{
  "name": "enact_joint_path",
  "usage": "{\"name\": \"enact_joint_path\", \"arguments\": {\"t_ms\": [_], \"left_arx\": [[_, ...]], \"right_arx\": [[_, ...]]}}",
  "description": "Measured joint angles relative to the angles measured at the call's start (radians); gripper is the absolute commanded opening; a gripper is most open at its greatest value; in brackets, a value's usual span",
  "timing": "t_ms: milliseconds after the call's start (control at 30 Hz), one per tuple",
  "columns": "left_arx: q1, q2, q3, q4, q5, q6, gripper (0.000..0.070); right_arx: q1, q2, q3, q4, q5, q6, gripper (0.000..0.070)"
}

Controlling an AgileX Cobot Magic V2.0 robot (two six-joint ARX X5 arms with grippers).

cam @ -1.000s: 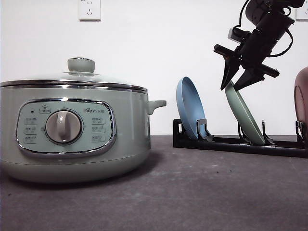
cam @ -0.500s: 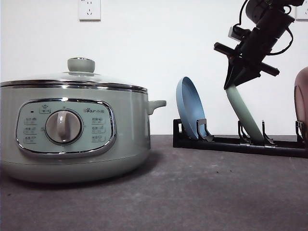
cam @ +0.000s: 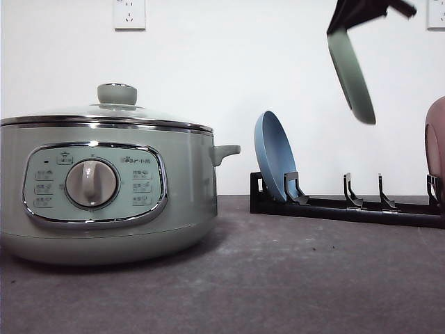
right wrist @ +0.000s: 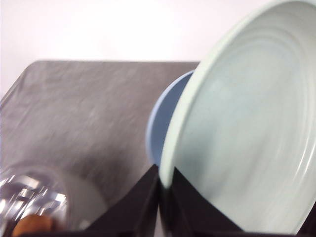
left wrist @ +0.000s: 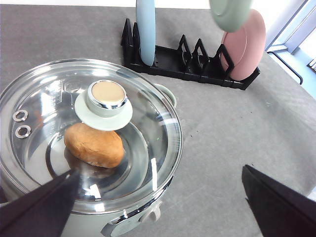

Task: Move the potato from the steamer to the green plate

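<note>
I see a clear glass lid (left wrist: 89, 138) rimmed in glossy chrome, a matt-skinned potato (left wrist: 95, 144), a smooth matt green plate (right wrist: 247, 128), and a rough grey tabletop (cam: 278, 278).

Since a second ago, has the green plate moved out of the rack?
Yes. The green plate has gone straight up, clear of the black rack, pinched at its rim by the right claw.
</note>
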Motion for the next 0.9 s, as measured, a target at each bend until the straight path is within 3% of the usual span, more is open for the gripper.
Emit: {"name": "enact_joint_path", "arguments": {"t_ms": [167, 333, 533, 900], "left_arx": [[0.000, 0.000, 0.000, 0.000, 0.000, 0.000, 0.0672], [0.000, 0.000, 0.000, 0.000, 0.000, 0.000, 0.0672], [0.000, 0.000, 0.000, 0.000, 0.000, 0.000, 0.0672], [0.000, 0.000, 0.000, 0.000, 0.000, 0.000, 0.0672]], "right_arx": [[0.079, -0.094, 0.000, -0.162, 0.050, -0.083, 0.0004], [0.195, -0.172, 0.000, -0.363, 0.200, -0.191, 0.0004], [0.374, -0.198, -0.017, -0.531, 0.365, -0.242, 0.0003], [0.699, -0.199, -0.267, -0.563, 0.574, -0.249, 0.0003]]}}
